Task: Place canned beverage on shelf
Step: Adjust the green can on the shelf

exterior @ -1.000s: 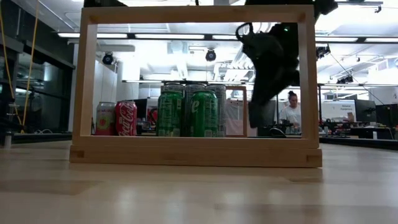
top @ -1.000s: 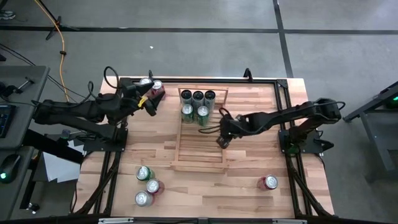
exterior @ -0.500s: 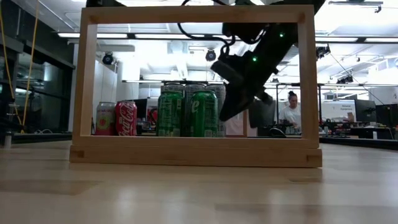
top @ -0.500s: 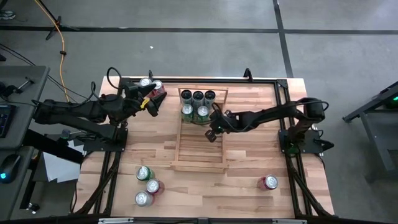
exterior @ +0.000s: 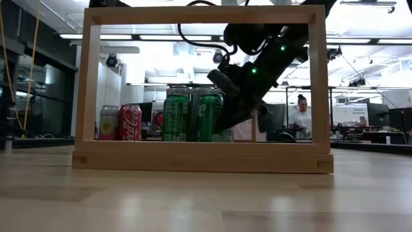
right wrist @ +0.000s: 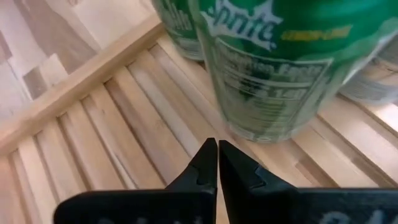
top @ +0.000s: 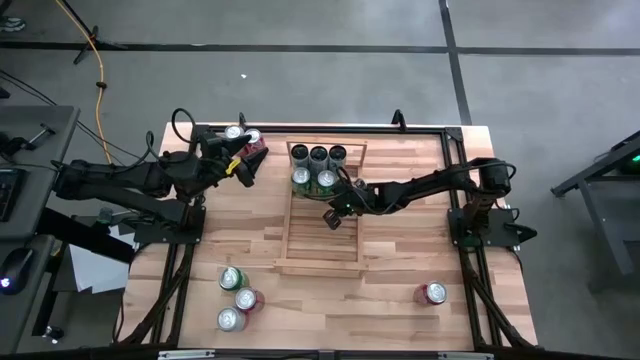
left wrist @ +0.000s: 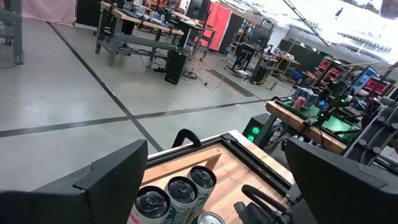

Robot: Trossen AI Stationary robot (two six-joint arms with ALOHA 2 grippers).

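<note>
Right gripper [right wrist: 217,163] pinched shut and empty over the shelf [right wrist: 112,124] slats, just below the green can [right wrist: 280,68] at frame centre.

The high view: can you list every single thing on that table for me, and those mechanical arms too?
shelf: one, light wood, slatted, mid-table.
cans on the shelf: five; three dark-topped in the far row, two green in front of them.
cans by the far left corner: two, one red; the other's colour is unclear.
cans at the near left: three, two green and one red, standing close together.
lone can: one, red, near right.
table: one, wood planks, black frame.
left gripper: open, empty, next to the far-left cans.
right gripper: shut, empty, over the shelf slats just in front of the green cans.
</note>
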